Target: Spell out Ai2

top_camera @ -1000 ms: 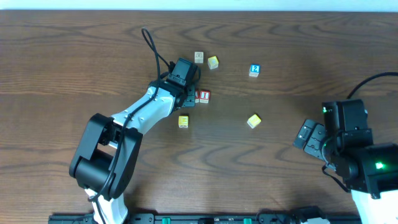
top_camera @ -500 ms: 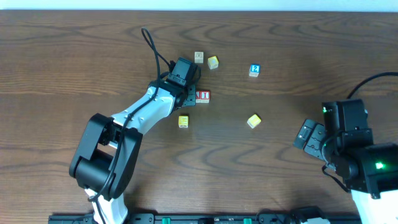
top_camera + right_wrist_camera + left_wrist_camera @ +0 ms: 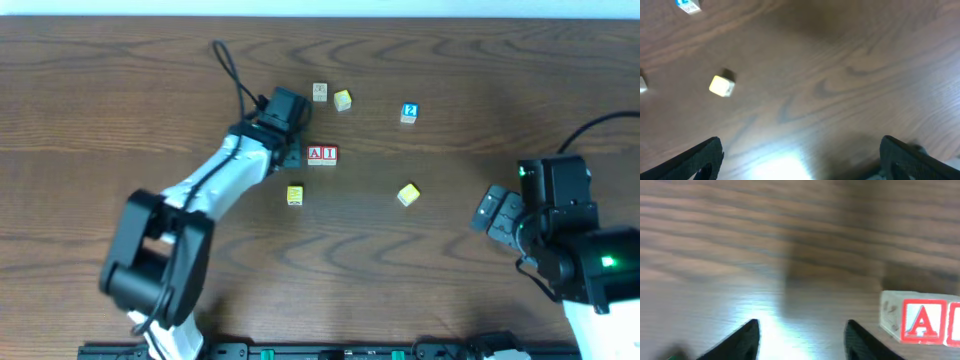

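Note:
Two red-lettered blocks, "A" [image 3: 315,154] and "I" [image 3: 329,154], stand side by side on the table. The "A" block also shows at the right edge of the left wrist view [image 3: 912,322]. The blue "2" block [image 3: 409,113] lies apart to the upper right, and shows in the right wrist view [image 3: 688,4]. My left gripper [image 3: 290,150] is open and empty just left of the "A" block, in the left wrist view [image 3: 802,337]. My right gripper [image 3: 492,212] is open and empty at the right, in the right wrist view [image 3: 800,160].
A beige block [image 3: 320,92] and a yellow block [image 3: 343,100] lie above the pair. Another yellow block [image 3: 295,195] lies below it. A further yellow block [image 3: 408,194] lies toward the right, also in the right wrist view [image 3: 721,86].
My left gripper has let go of the "A" block and drawn back to the left and upward. The "A" and "I" blocks now stand uncovered side by side. The right arm has barely moved.

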Robot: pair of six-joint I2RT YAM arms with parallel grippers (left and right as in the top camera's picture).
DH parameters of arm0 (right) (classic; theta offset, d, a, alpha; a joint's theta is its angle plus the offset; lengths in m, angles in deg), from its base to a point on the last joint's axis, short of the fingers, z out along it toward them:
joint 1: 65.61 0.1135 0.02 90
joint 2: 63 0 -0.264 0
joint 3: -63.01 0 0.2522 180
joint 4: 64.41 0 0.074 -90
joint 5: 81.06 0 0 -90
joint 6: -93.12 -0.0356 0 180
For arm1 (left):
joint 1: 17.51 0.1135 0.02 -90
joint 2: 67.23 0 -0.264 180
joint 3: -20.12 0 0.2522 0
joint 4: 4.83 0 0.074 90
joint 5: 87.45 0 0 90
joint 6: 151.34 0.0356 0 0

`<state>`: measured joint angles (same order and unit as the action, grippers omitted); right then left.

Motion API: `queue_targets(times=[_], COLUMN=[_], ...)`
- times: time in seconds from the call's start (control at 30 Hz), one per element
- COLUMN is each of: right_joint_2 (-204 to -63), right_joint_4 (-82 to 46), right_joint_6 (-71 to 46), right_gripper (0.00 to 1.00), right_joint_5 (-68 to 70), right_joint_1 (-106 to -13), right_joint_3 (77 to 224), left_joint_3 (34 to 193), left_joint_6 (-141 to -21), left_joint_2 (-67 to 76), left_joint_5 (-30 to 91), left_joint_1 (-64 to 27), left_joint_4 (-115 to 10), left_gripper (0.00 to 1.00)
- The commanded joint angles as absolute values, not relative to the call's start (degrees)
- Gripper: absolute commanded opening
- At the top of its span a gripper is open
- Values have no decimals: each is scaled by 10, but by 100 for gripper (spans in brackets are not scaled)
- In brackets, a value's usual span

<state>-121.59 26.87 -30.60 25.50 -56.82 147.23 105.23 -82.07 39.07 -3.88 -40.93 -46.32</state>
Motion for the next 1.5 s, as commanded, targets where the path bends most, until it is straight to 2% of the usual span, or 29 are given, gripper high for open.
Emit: queue_targets(times=[0.0, 0.2, 0.37, 0.6, 1.13, 1.27, 1.47], right_joint_2=[-1256, -1413, -1593, -1741, -1926, -1935, -1938], right_joint_4=[243, 196, 192, 146, 97, 77, 71], right_joint_6=[-281, -274, -247, -186, -167, -154, -147], right_gripper=[99, 99, 99, 99, 99, 94, 97], right_joint_5=[265, 246, 167, 63, 70, 86, 98], right_joint_1=[-573, -575, -574, -571, -569, -565, -567], right_joint_3=[1473, 1510, 1639, 1779, 1896, 1897, 1895], left_joint_3=[1086, 1107, 1121, 1123, 1123, 1123, 1123], left_joint_6=[-819, -798, -796, -798, -798, -798, -798], left_joint_2=[315, 208, 155, 144, 144, 144, 144], left_joint_5=[-69, -140, -160, -160, -161, -160, -160], left_joint_1=[-383, -358, -349, -333, -328, -328, -328], left_joint_4=[-497, -610, -689, -748, -751, -751, -751], left_gripper=[68, 98, 95, 95, 95, 96, 95])
